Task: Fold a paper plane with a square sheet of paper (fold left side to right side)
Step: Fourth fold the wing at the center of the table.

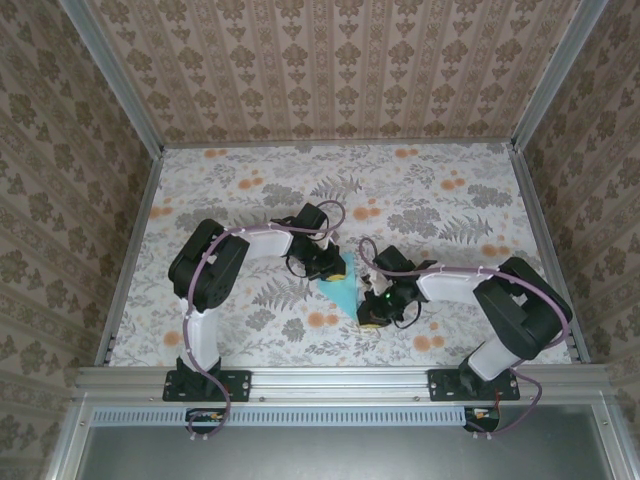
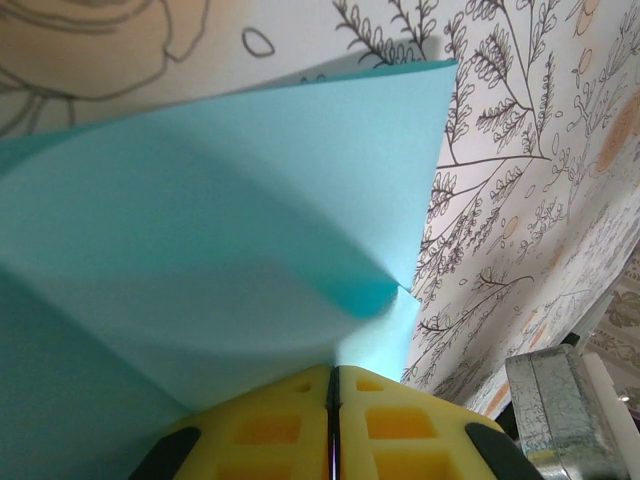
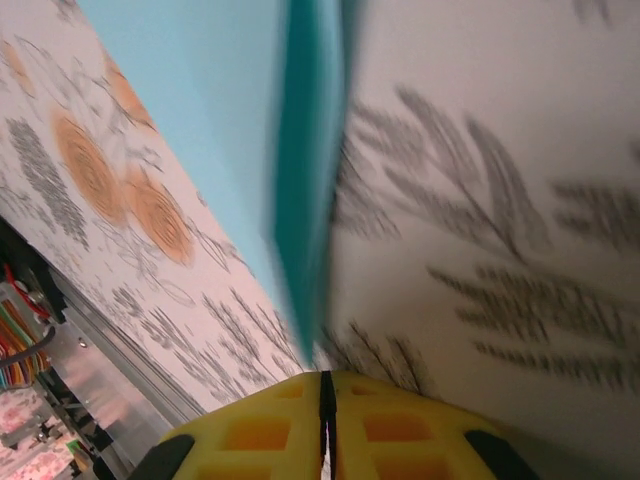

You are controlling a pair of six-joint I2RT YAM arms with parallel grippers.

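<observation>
The square sheet of paper [image 1: 341, 287] is light blue and lies partly folded into a pointed shape on the table's middle, between my two grippers. My left gripper [image 1: 328, 268] sits at its upper left edge. In the left wrist view the yellow fingers [image 2: 270, 420] are shut on the sheet [image 2: 220, 230], which curls up and away from them. My right gripper [image 1: 368, 312] is at the sheet's lower point. In the right wrist view, which is blurred, its jaws [image 3: 322, 375] are shut where a raised, darker flap of the sheet [image 3: 305, 200] narrows to its tip.
The floral tablecloth [image 1: 450, 210] covers the table, and patterned walls [image 1: 340, 70] enclose it at the back and sides. A metal rail [image 1: 330, 378] runs along the near edge by the arm bases.
</observation>
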